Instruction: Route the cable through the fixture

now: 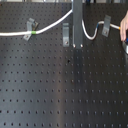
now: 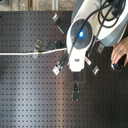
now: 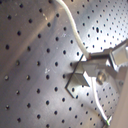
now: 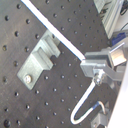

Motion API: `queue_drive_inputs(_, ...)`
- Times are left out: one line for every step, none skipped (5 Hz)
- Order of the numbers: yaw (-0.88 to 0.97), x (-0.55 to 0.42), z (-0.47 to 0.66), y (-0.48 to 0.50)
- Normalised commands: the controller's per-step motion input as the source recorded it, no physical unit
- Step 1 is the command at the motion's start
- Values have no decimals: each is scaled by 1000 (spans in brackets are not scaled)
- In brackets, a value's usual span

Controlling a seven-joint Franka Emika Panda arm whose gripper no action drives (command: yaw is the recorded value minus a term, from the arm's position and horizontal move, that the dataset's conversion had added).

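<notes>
White cable (image 1: 50, 26), one, pinched in the hand (image 4: 95, 67); three metal fixtures (image 1: 65, 35).

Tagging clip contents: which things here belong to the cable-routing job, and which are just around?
Job:
white cable
left clip fixture
middle clip fixture
right clip fixture
gripper, shut on the cable

Just around:
perforated black board
person's hand at the second exterior view's right

Bench (image 1: 45, 95): black perforated board with a regular grid of holes, filling both exterior views.
Light: soft glare, upper part of first exterior view.
</notes>
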Motion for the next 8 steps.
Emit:
queue_drive_inputs(60, -287, 140, 389)
queue_drive_inputs(80, -409, 262, 521)
queue_drive_inputs(57, -405, 412, 461)
queue_drive_inputs(6, -348, 559, 339)
queue_drive_inputs(0, -364, 166, 224)
queue_drive_inputs(-120, -354, 107, 65)
queue_drive_inputs(-297, -308, 109, -3)
queue_drive_inputs(0, 2, 189, 3)
